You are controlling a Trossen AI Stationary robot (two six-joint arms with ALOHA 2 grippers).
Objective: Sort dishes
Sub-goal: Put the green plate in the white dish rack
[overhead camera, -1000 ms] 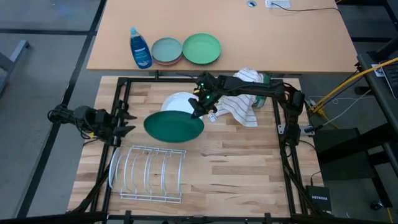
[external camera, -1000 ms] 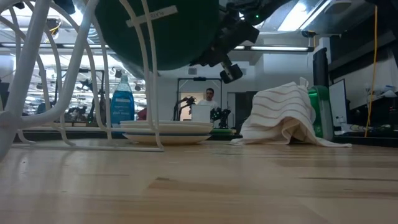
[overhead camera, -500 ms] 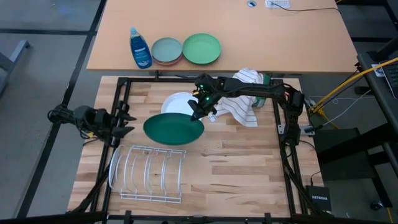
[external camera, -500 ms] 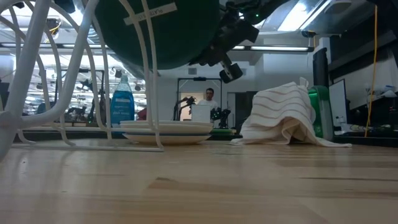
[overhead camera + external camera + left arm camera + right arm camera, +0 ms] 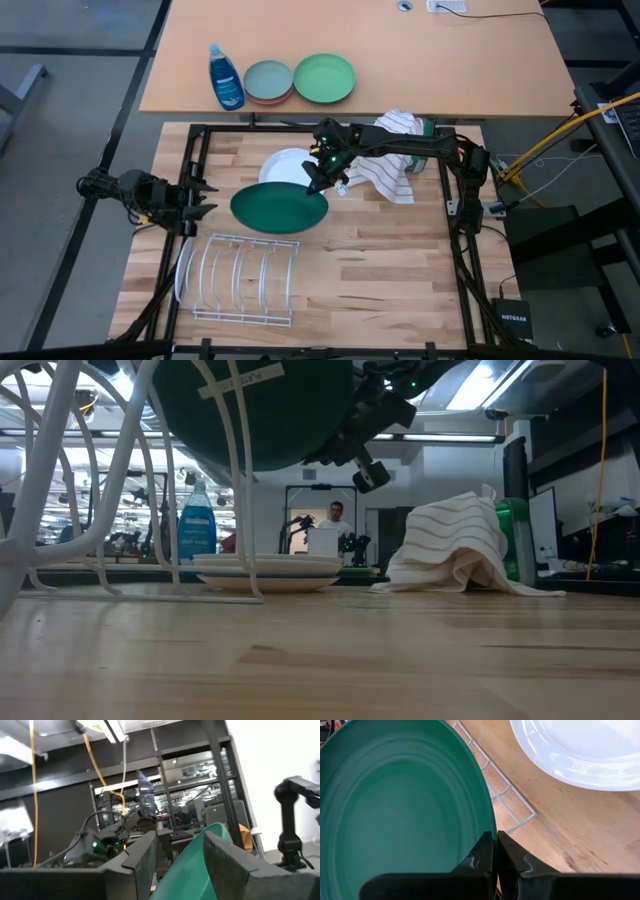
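Note:
The dark green plate is held in the air above the wooden table, between the white wire dish rack and a low stack of white plates. In the low view the green plate shows high above the stack. My right gripper is shut on the green plate's rim. My left gripper waits open and empty at the table's left edge, and its fingers frame the distant green plate. The dark blue speckled plate is out of view. My right gripper pinches the green plate's rim between its two fingers, one on the upper face and one below. The fingers come slanting down from the table's far right side, at the plate's right edge. The plate is lifted clear of the table and tilted.
A striped towel lies heaped at the table's far right, with a green object behind it. A white plate stands at the rack's left end. On the tan table beyond stand a soap bottle, a grey-blue plate over a pink one and a light green plate.

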